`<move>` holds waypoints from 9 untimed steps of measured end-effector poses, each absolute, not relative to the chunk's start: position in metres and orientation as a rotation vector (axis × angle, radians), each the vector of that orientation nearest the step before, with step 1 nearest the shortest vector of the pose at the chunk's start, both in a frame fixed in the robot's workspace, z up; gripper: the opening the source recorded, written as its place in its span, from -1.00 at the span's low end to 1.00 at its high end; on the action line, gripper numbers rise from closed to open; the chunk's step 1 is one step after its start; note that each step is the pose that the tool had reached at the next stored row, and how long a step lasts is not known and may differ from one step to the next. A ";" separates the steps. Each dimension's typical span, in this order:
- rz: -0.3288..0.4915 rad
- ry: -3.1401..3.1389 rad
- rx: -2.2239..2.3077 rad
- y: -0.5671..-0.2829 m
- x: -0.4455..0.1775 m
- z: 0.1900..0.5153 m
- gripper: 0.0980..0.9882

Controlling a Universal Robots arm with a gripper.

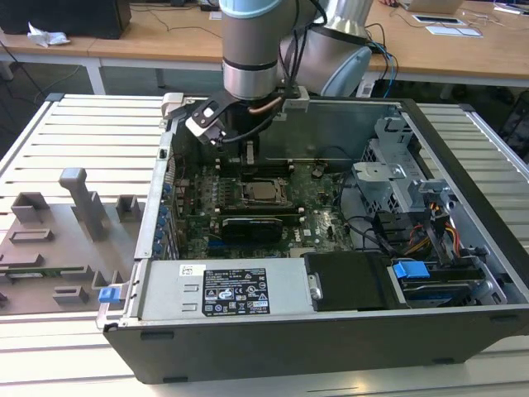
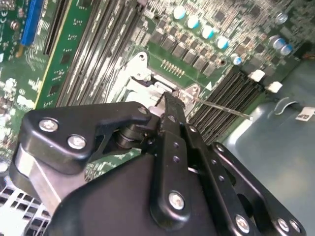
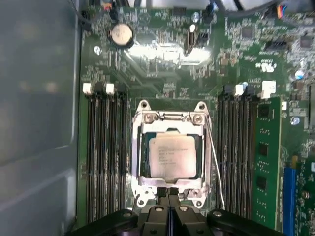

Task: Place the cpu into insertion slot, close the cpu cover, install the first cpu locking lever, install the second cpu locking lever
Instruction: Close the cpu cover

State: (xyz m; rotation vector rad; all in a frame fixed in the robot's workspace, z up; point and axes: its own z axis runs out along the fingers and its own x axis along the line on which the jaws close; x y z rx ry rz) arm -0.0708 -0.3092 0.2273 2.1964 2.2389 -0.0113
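While the chip is already lying in its socket under the lowered cover, we are holding our closed, empty hand at the cover's edge, judging that the loose wire lever is calling for a firm push to latch.

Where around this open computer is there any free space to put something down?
The white slatted table is bare behind the grey fixture plate, at the exterior view's left, and in a strip before the computer case. Inside the case it is crowded: motherboard, cables, drive cage, and the gripper by the cpu.
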 end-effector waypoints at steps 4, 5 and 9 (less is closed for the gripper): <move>-0.048 2.310 2.154 -0.309 -0.067 0.227 -0.98; -0.049 2.333 2.129 -0.309 -0.066 0.227 -0.98; -0.050 2.335 2.127 -0.309 -0.066 0.227 -0.98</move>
